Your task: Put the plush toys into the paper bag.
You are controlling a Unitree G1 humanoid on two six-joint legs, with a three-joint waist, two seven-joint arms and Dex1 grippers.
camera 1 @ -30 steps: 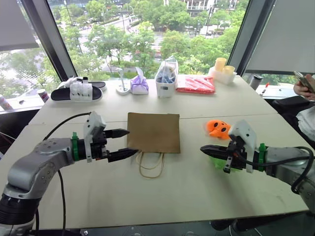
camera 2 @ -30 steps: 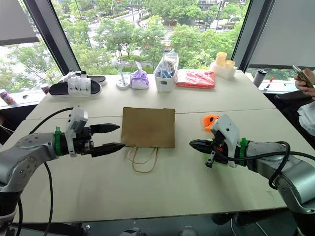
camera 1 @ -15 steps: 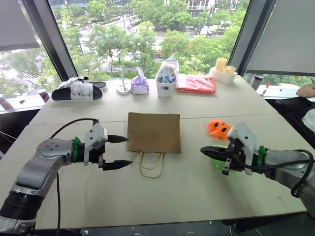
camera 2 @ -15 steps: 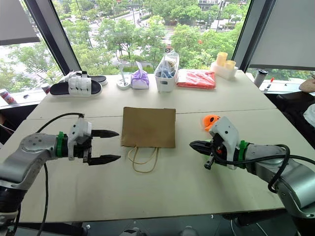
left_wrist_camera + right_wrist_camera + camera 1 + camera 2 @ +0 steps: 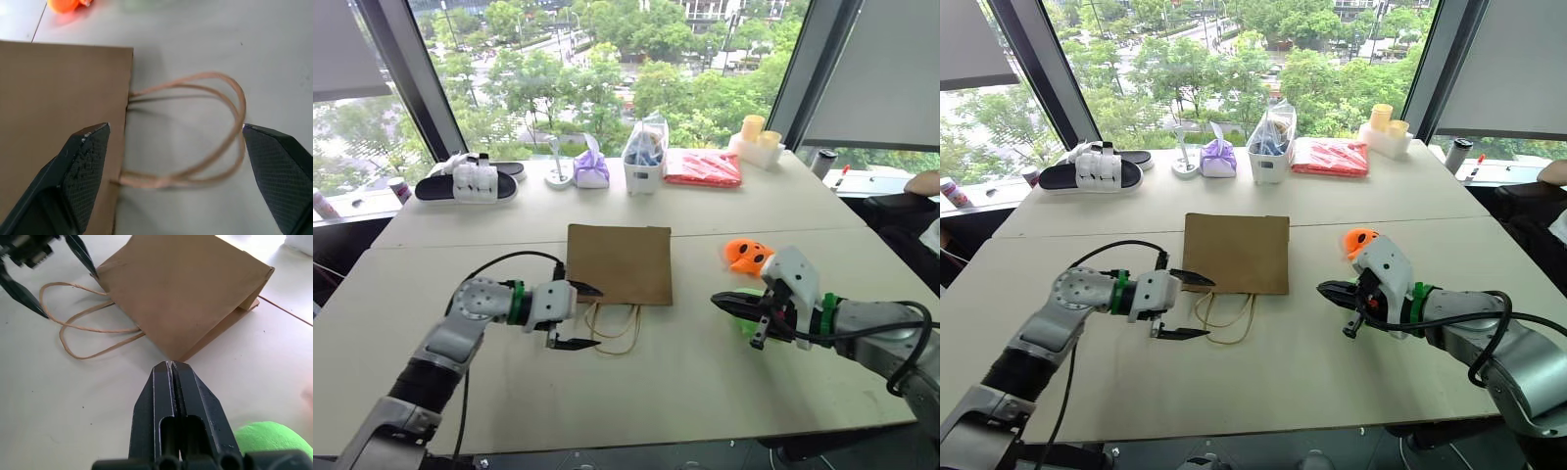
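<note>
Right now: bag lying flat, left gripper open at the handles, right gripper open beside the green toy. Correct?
Not quite: the right gripper is shut, as the right wrist view shows. The rest holds: paper bag flat, left gripper open at the handles, green toy beside the right.

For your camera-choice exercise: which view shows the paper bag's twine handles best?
The left wrist view: the twine handles loop large between the left gripper's open fingers. Both eye views show them small; the right wrist view shows them beside the paper bag.
</note>
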